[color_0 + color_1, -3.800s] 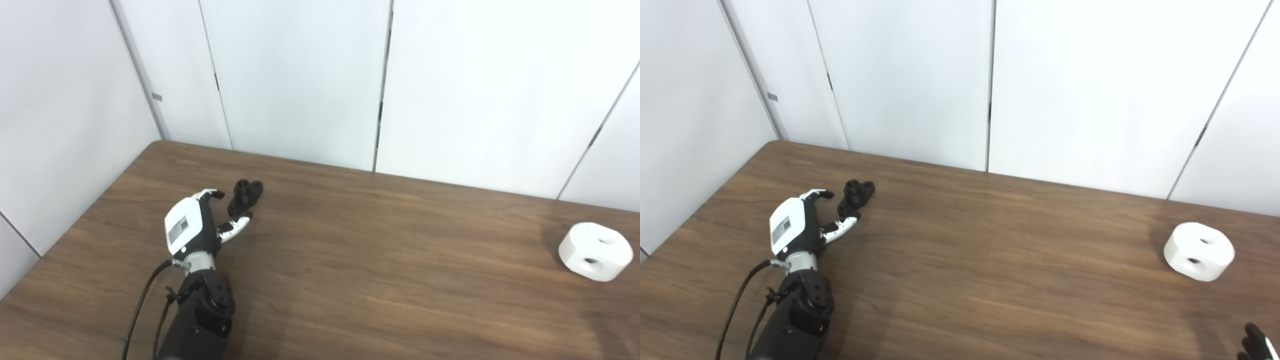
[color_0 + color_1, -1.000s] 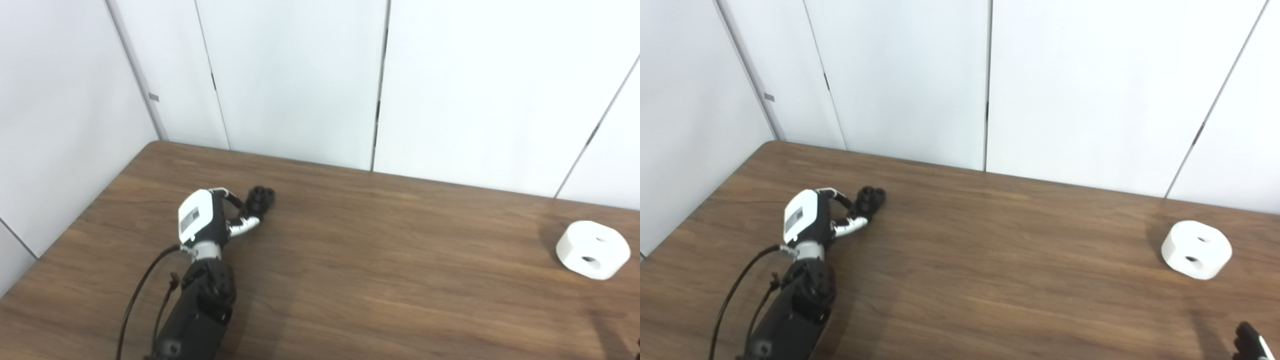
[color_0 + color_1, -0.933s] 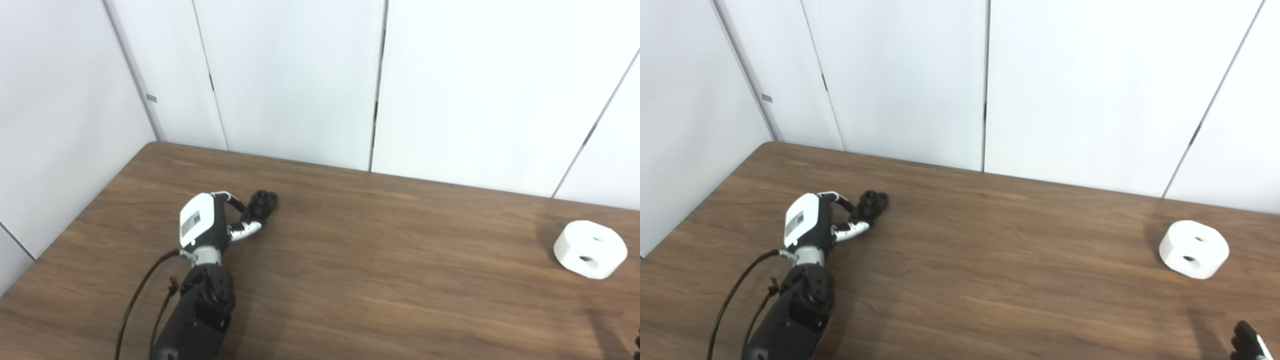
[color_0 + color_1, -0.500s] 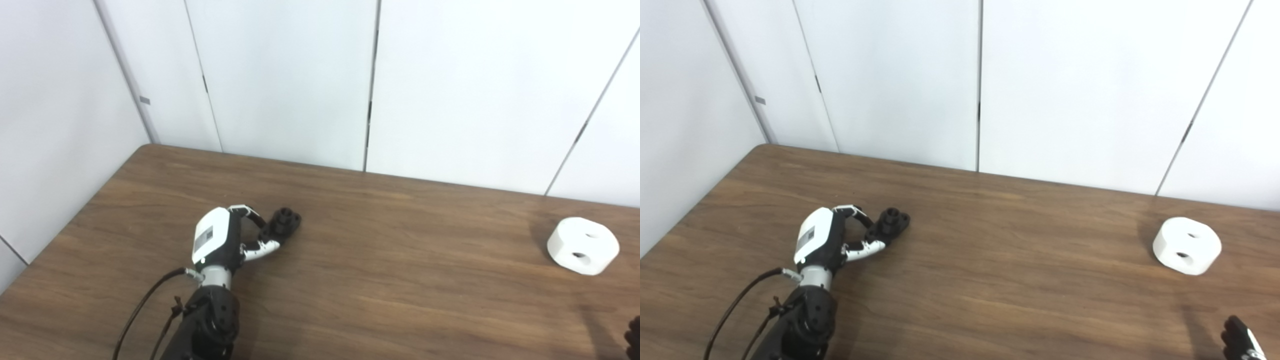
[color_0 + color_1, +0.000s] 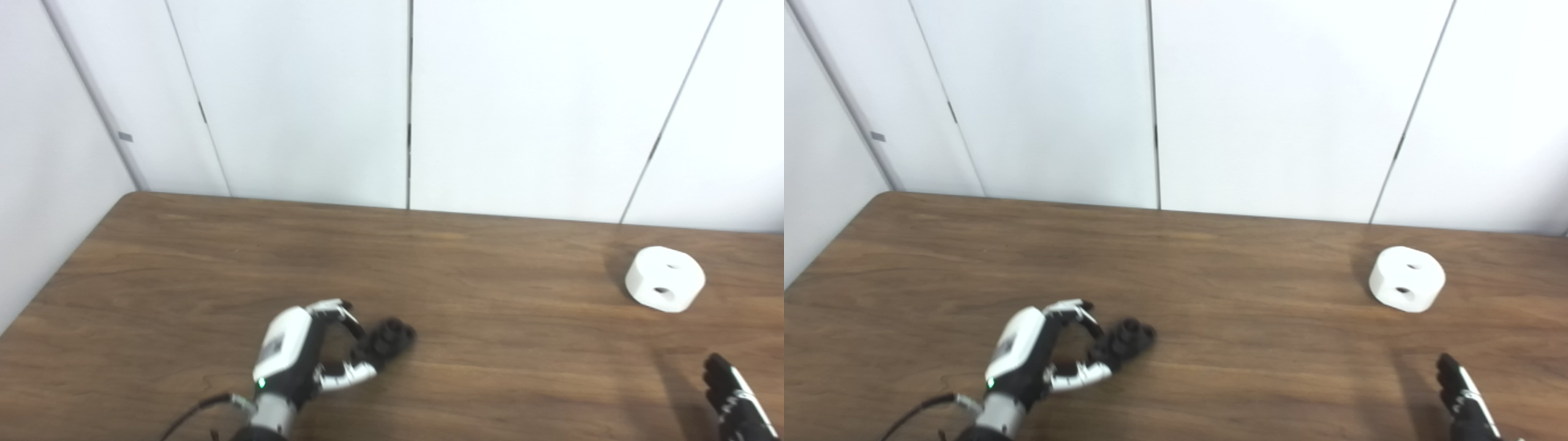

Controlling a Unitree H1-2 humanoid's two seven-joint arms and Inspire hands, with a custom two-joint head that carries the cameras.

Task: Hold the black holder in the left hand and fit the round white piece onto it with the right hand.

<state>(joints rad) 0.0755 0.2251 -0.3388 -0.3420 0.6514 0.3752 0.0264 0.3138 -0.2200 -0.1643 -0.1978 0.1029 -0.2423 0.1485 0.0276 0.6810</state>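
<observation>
**Holder in the left hand, white piece alone at the far right**

The left hand (image 5: pixel 294 358) sits low on the table (image 5: pixel 490 380), near the front edge and left of centre. Its fingers (image 5: pixel 334 309) curl over from above and its thumb closes from below, pinching the black holder (image 5: pixel 387 338), which sticks out to the right of the hand. Whether the holder is clear of the wood or just touching it cannot be told.

The white piece (image 5: pixel 664 278) lies on the table far to the right, near the back edge, well apart from both hands. Two dark holes show on it, one on top and one on its side.

The right hand (image 5: pixel 1464 392) reaches in at the bottom right corner, in front of the white piece and apart from it. Only its dark fingers show, stretched out and holding nothing; the rest is cut off by the picture edge.

Compared with 3.8 s ago, the camera has swung right. Even so, the holder, which then stood on the table just beyond the left hand's spread fingers, is now gripped and lies much nearer the front edge. The right hand shows more of itself than before. The white piece keeps its spot.
</observation>
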